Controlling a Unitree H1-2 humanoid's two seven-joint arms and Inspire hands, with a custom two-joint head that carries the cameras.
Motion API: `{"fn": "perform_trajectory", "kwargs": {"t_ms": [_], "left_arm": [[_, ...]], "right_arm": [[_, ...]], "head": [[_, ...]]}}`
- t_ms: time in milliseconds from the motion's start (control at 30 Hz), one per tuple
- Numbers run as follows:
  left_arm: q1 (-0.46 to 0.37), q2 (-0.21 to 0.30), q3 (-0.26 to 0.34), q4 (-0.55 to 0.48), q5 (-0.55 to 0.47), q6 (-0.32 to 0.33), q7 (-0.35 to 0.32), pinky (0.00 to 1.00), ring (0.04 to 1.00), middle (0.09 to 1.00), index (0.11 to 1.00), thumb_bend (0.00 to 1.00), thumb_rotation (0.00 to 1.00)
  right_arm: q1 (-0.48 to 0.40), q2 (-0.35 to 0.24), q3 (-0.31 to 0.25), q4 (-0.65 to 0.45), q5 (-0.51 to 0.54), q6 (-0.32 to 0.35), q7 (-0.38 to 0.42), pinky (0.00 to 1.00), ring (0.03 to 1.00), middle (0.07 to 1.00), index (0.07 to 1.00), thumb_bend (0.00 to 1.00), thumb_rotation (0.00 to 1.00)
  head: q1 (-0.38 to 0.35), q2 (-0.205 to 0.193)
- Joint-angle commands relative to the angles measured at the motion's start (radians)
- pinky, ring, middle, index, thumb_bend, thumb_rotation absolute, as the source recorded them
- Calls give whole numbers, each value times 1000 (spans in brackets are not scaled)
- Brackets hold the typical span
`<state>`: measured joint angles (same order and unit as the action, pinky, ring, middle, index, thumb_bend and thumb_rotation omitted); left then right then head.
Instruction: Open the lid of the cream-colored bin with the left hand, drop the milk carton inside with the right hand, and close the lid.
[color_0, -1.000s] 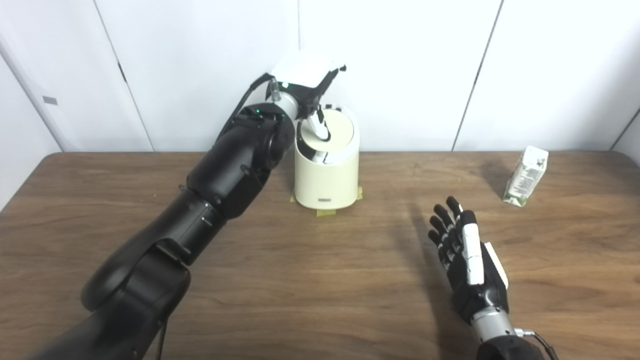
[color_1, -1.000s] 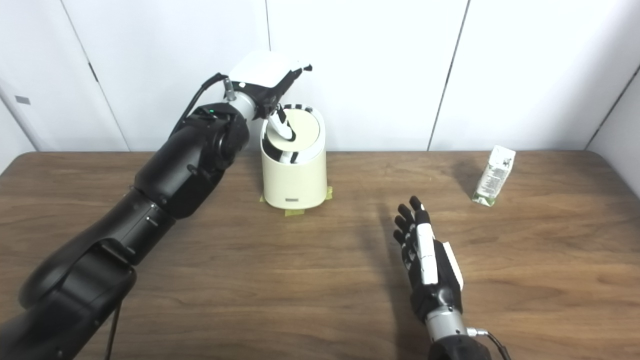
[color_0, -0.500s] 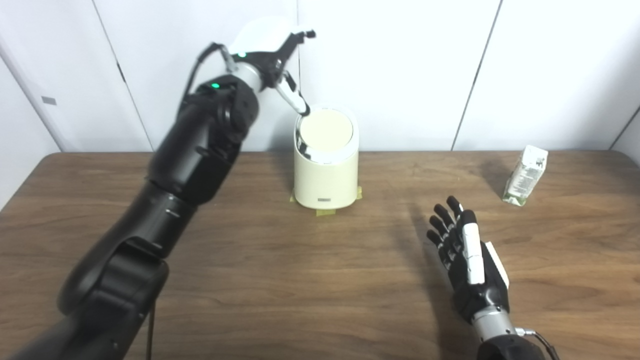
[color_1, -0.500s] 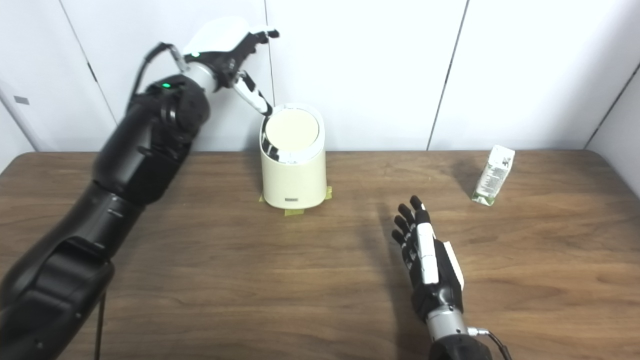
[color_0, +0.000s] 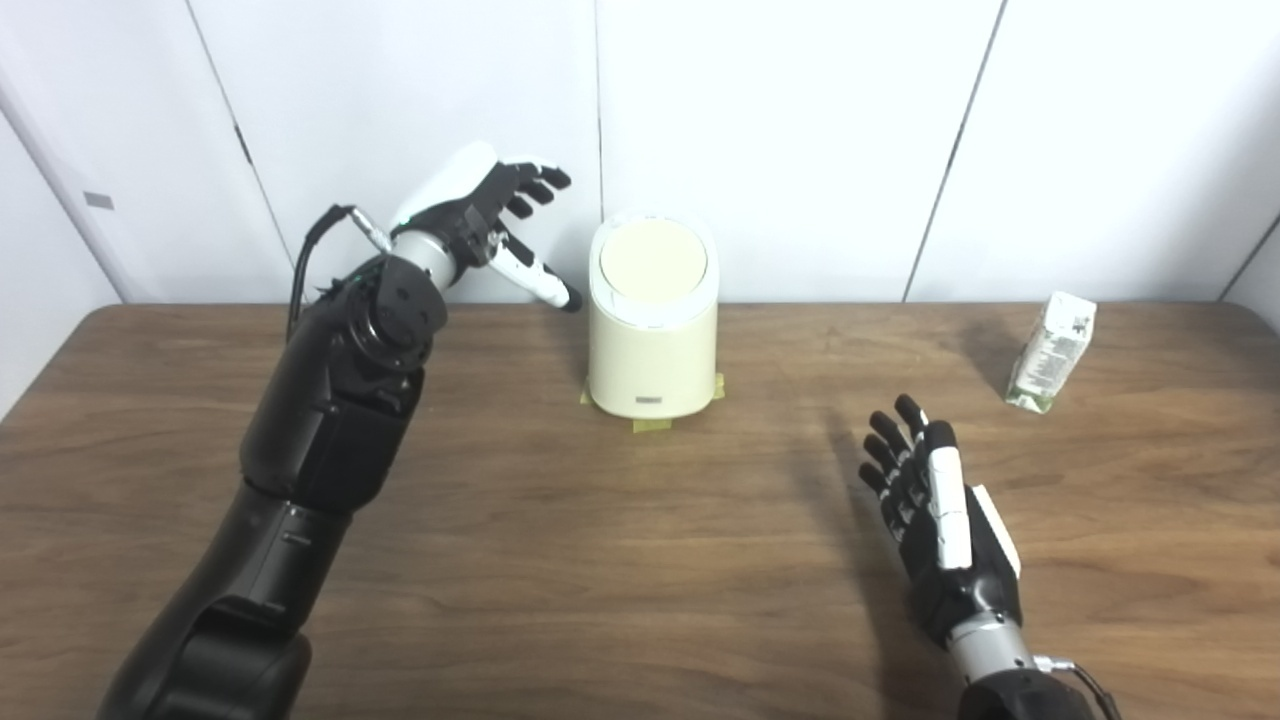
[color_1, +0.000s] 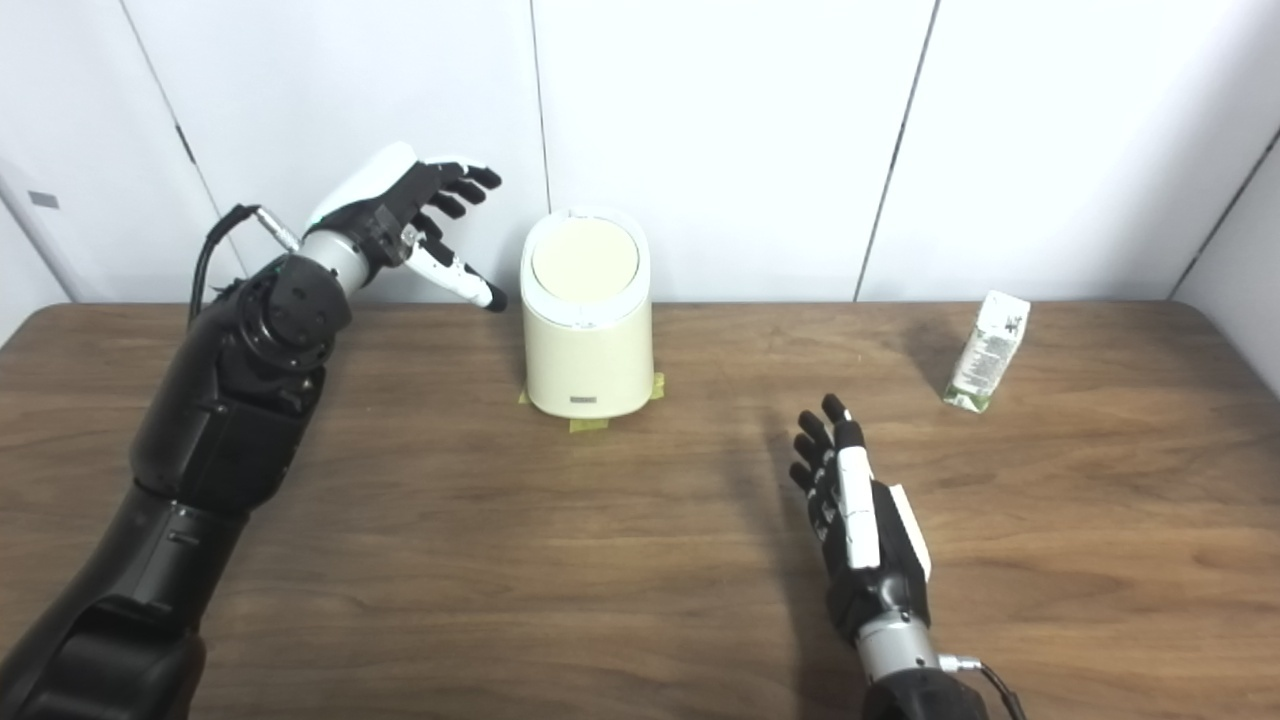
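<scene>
The cream-colored bin stands at the back of the table on yellow tape marks, its round lid level and shut. My left hand hovers to the left of the bin at lid height, open, fingers spread, touching nothing. The milk carton stands upright and slightly tilted at the far right of the table. My right hand is open low over the table at the front right, well short of the carton, holding nothing.
The brown wooden table runs the full width, with white wall panels directly behind the bin. My left arm crosses the left part of the table.
My left hand came off the bin's lid, lifted, then swung left and down beside the bin. The lid, pushed in a second ago, is flat and shut now. The right hand stayed put.
</scene>
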<state>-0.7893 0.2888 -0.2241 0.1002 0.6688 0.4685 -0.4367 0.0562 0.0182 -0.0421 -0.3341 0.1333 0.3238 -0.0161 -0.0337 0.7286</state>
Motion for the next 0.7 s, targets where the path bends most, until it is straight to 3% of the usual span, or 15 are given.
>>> {"fn": "perform_trajectory", "kwargs": {"t_ms": [0, 300, 500, 600, 667], "left_arm": [[-82, 0, 7, -18, 19, 0, 30, 681, 798, 831, 845, 962, 74], [-135, -17, -21, 36, 44, -2, 56, 647, 771, 818, 833, 981, 68], [-220, -16, -87, 111, 78, -8, 56, 661, 796, 845, 840, 984, 86], [-272, -18, -134, 171, 93, -38, 65, 734, 862, 865, 853, 977, 52], [-293, -19, -163, 205, 108, -60, 75, 718, 854, 855, 854, 986, 56]], "right_arm": [[-21, -2, -2, -23, 9, -15, 8, 953, 963, 957, 991, 579, 968], [-21, -1, -1, -15, 8, -25, 8, 943, 955, 952, 989, 586, 955], [-21, -3, -1, -14, 9, -20, 8, 952, 960, 955, 992, 596, 958], [-23, -3, -2, -5, 10, -24, 9, 955, 958, 954, 993, 591, 958], [-25, -4, 1, -4, 6, -23, 10, 953, 956, 953, 993, 586, 969]], "head": [[0, 1], [-2, -1], [0, -6], [3, -6], [5, -5]]}}
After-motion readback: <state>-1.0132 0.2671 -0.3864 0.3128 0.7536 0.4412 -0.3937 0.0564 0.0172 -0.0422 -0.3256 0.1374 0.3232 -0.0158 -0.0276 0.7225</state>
